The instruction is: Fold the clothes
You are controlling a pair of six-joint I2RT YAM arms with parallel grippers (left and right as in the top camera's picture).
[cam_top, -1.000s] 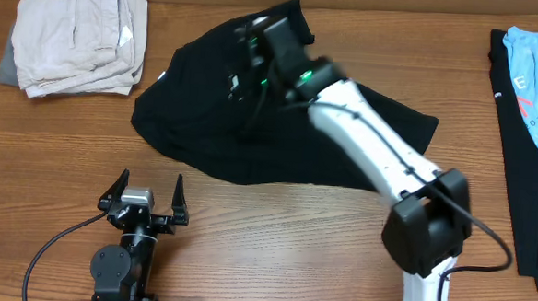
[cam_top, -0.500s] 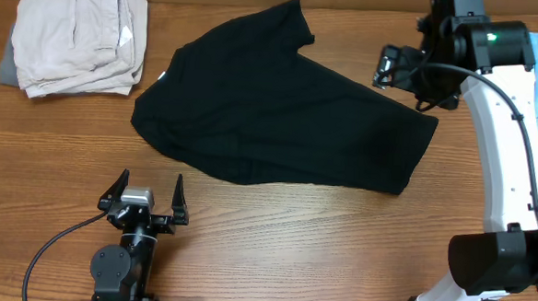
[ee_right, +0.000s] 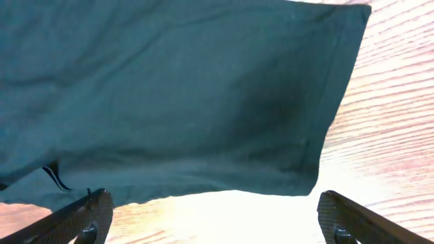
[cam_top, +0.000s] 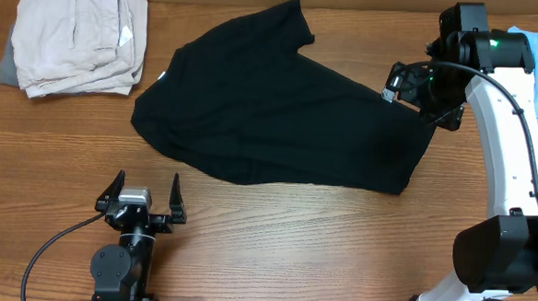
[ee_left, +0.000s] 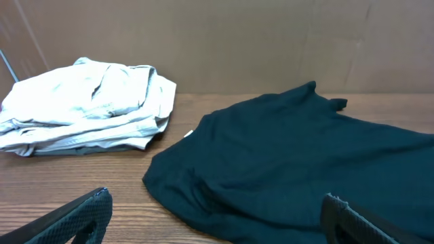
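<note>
A black short-sleeved T-shirt (cam_top: pixel 280 114) lay spread out, lightly wrinkled, across the middle of the wooden table (cam_top: pixel 292 244), one sleeve (cam_top: pixel 292 21) pointing toward the far edge, a small white label (cam_top: pixel 162 76) at its left end.

No words or numbers are showing clearly enough to read. A small white neck label (cam_top: pixel 162 76) is peeking out at the edge of the black T-shirt (cam_top: pixel 271 105), well to the left of the right jaws, but it is looking too tiny to read anything on it.
</note>
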